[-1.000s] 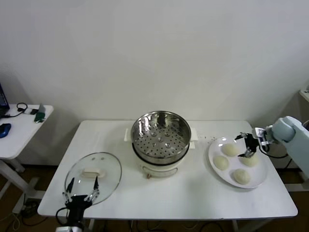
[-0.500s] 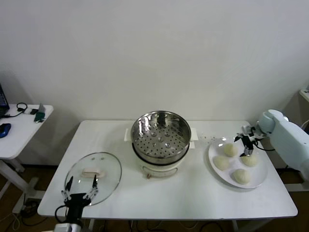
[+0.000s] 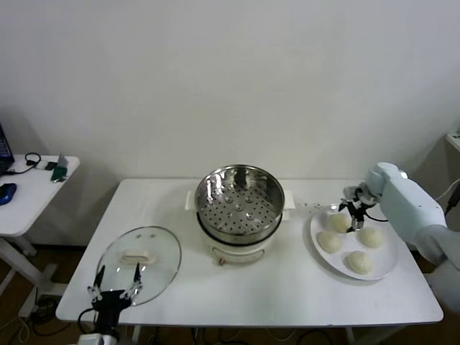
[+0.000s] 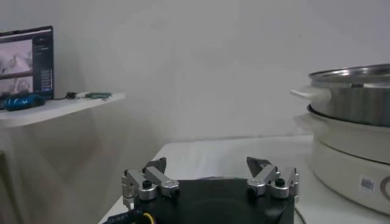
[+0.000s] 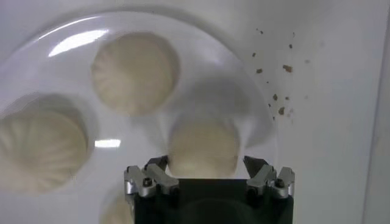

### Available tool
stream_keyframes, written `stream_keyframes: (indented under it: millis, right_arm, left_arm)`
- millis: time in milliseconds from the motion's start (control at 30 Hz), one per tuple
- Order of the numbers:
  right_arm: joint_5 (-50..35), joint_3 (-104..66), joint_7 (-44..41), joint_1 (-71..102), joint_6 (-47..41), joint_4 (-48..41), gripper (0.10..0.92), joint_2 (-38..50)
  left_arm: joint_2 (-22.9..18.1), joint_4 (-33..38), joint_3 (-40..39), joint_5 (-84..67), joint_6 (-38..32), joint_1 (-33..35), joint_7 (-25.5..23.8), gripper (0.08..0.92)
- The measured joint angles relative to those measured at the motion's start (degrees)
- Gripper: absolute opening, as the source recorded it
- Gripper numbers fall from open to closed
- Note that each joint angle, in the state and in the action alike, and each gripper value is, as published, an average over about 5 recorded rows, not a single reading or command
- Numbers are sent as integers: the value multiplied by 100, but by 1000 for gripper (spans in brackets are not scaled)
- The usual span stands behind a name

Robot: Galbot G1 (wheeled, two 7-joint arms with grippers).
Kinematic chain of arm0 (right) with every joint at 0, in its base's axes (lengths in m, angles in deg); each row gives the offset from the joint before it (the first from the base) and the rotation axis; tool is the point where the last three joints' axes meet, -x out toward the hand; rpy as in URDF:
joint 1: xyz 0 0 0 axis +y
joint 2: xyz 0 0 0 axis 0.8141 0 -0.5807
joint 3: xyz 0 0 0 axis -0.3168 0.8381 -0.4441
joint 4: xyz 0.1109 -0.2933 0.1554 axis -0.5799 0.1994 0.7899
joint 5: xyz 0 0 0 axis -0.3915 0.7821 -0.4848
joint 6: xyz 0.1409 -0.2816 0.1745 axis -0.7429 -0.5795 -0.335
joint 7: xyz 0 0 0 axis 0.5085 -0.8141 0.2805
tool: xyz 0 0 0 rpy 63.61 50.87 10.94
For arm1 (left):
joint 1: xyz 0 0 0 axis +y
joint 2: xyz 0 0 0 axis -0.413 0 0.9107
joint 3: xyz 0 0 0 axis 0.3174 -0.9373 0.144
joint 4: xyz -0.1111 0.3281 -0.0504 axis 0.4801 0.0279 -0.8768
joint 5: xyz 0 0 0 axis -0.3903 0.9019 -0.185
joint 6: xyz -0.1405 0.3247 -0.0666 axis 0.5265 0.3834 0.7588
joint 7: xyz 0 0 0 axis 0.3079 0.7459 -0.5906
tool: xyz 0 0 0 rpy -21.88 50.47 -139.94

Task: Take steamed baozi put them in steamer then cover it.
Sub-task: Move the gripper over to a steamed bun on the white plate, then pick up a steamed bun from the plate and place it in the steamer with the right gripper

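A plain white wall (image 3: 230, 79) fills the back of the room under even, soft light. Before it stands a white work table (image 3: 251, 295). To one side is a smaller white side table (image 3: 32, 190) carrying a laptop (image 4: 25, 59), a black cable (image 3: 31, 159) and a blue mouse (image 3: 6, 192). A brown floor (image 3: 14, 287) shows below.

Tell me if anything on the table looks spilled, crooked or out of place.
Only small brown crumbs scattered on the white table, just beside the plate of baozi. The steamer stands upright and the glass lid lies flat near the table's front left corner. Nothing else looks odd.
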Motion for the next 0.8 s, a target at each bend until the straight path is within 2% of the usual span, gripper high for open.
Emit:
stream_keyframes:
  millis: [200,500,800]
  right_arm:
    - [161,-107,-29,-28,75,-143,813,-78]
    - [327,-244,-88,-58,173,-211,727,-114]
    - [231,-184,-171,-171,243,-94,721,-44]
  left_arm:
    - [-4,-14,2,-5,-7,9,11,823]
    - [-23,-11,-2,-7,-8,31,23,823]
    - [-35,6,-3,-9,-21,90,38,823]
